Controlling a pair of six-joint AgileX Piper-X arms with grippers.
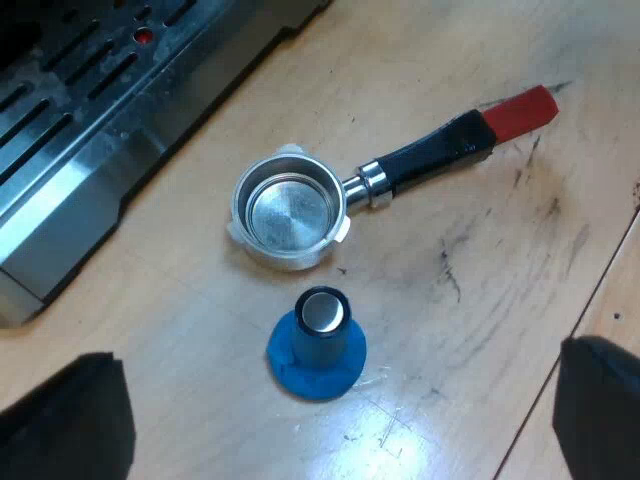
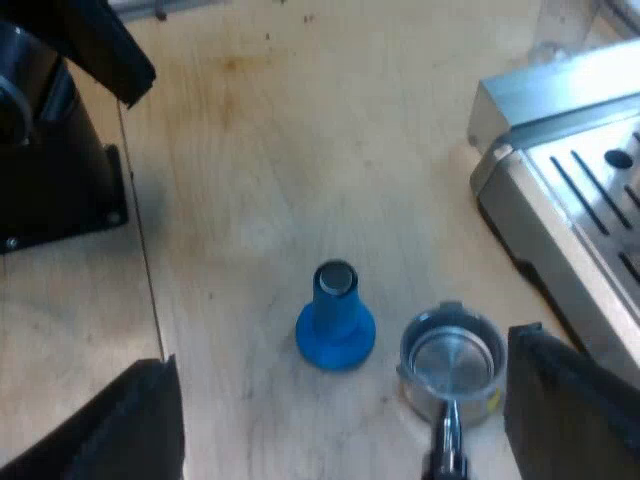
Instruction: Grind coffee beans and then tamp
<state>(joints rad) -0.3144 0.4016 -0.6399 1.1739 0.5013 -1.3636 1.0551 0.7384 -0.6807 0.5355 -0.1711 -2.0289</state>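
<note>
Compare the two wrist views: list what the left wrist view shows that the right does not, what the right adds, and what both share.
Left wrist view's extra: the metal holder's whole dark handle and its red end. Right wrist view's extra: a black bolted base standing on the table. Both: the blue tamper upright beside the empty holder, not touching it, and the espresso machine's slotted drip tray.

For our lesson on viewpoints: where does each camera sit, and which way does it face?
Left wrist view: on the left arm, facing down at the table; the left tool, open, shows.
Right wrist view: on the right arm, facing down; the right tool, open, shows.
Both share the holder, blue tamper and espresso machine.
</note>
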